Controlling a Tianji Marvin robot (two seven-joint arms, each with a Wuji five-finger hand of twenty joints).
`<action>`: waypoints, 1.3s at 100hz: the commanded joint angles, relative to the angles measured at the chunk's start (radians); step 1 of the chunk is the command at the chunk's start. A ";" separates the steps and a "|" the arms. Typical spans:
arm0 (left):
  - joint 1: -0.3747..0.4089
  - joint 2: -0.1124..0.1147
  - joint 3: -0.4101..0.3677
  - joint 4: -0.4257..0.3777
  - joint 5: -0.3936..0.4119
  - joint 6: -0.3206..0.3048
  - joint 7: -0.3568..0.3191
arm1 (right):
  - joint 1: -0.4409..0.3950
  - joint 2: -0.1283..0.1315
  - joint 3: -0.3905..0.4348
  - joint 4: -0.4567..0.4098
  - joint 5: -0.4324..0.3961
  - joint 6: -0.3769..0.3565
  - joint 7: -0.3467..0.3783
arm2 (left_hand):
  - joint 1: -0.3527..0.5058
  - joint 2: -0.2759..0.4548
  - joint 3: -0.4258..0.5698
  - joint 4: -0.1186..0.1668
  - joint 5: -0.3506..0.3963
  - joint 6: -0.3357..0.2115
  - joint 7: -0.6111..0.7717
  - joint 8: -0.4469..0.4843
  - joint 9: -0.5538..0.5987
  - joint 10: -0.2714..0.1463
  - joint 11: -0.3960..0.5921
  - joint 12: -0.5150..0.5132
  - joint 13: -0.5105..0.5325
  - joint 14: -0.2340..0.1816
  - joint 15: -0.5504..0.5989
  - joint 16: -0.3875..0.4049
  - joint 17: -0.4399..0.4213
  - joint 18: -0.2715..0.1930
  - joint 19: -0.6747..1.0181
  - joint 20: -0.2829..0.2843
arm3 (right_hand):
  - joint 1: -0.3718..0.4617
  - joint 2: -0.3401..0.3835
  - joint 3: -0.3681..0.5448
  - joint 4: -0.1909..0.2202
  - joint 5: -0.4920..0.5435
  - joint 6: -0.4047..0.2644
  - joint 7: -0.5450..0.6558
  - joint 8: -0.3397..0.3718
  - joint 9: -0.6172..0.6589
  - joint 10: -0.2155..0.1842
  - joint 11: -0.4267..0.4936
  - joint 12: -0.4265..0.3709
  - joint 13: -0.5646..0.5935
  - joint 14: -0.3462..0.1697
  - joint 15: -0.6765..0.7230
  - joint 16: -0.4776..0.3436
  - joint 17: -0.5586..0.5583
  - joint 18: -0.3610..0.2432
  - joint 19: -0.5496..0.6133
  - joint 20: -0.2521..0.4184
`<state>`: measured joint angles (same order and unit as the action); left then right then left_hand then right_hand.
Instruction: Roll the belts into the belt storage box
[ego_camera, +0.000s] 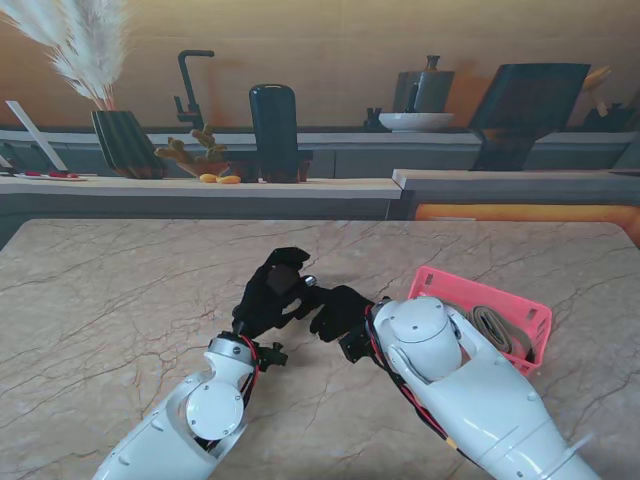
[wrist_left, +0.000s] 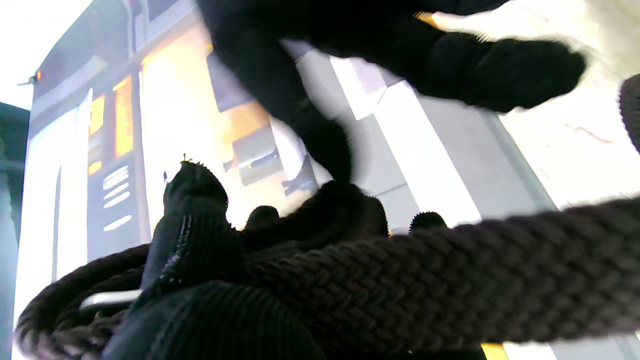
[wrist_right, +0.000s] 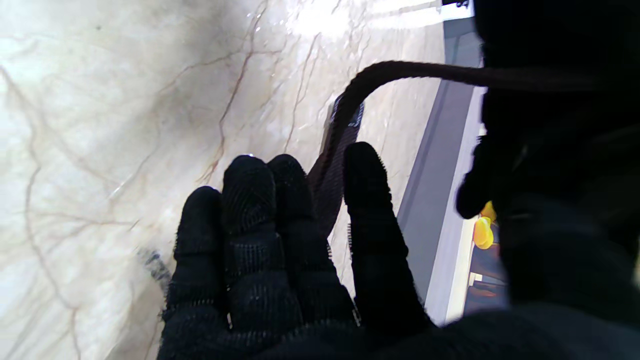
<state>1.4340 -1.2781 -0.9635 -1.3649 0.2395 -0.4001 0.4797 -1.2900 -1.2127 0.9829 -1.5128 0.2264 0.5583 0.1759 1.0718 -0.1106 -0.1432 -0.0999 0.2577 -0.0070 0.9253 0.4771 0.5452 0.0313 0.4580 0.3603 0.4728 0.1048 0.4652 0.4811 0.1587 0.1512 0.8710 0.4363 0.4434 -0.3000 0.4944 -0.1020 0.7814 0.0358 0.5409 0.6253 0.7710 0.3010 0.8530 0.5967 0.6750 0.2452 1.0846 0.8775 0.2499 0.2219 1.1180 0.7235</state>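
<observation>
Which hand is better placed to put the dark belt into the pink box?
Probably the right hand: the pink box is on its side, beside the right arm. But the left hand holds the dark belt coil now.

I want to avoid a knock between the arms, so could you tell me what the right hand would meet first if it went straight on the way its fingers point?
Probably the left hand: the right hand points straight at it, fingertips almost touching, with the dark belt strung between them. Depth is unclear.

Braided dark cloth belt (wrist_left: 450, 280), glossy marble-look table (ego_camera: 120, 300), seemingly plastic pink storage box (ego_camera: 520, 310).
</observation>
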 joint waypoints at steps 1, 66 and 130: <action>0.007 -0.012 -0.004 -0.033 -0.014 0.003 0.000 | -0.013 0.003 -0.003 -0.001 -0.040 0.003 -0.014 | 0.119 0.216 0.088 0.015 0.072 -0.052 0.036 -0.010 0.055 -0.002 0.013 0.001 0.030 -0.032 0.014 0.009 0.020 -0.002 0.038 0.019 | 0.046 0.015 0.016 0.043 0.014 -0.002 -0.015 0.011 0.014 0.037 0.011 -0.006 -0.010 0.008 0.005 -0.009 0.011 -0.006 0.033 0.020; -0.024 -0.009 0.007 -0.007 -0.012 0.116 -0.025 | -0.227 0.068 0.120 -0.170 -0.521 -0.438 -0.157 | -0.032 -0.139 0.368 0.051 0.228 -0.017 0.146 0.002 0.428 -0.024 0.523 0.408 0.381 0.024 0.481 0.261 0.207 0.062 0.290 0.113 | 0.028 -0.324 0.388 0.011 -0.116 -0.036 -0.002 -0.022 -0.036 -0.055 -0.072 -0.069 -0.011 -0.072 -0.137 -0.105 0.034 -0.035 -0.010 -0.037; -0.127 0.032 0.090 0.113 0.303 0.180 0.019 | -0.160 0.061 0.015 -0.128 -0.817 -0.543 -0.331 | -0.349 -0.296 0.900 0.171 0.169 0.255 -0.325 -0.101 0.651 0.019 0.775 0.459 0.690 0.065 0.775 0.257 0.442 0.203 0.584 0.178 | -0.329 -0.166 0.157 0.020 0.089 0.104 -0.038 0.003 0.219 0.000 -0.073 -0.087 0.221 0.014 -0.114 -0.105 0.156 0.092 0.002 -0.007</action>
<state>1.3144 -1.2532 -0.8775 -1.2574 0.5413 -0.2283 0.5075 -1.4646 -1.1351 1.0145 -1.6462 -0.5838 0.0124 -0.1307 0.6947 -0.4537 0.6771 0.0291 0.4646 0.2309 0.6445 0.3881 1.1350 0.0336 1.1080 0.7903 1.1090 0.2116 1.1571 0.7399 0.5966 0.3206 1.4032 0.5916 0.1591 -0.5149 0.6455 -0.0856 0.8297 0.1456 0.4747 0.6051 0.9491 0.2670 0.7529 0.4989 0.8457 0.2503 0.9291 0.7547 0.3875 0.2882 1.0781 0.6977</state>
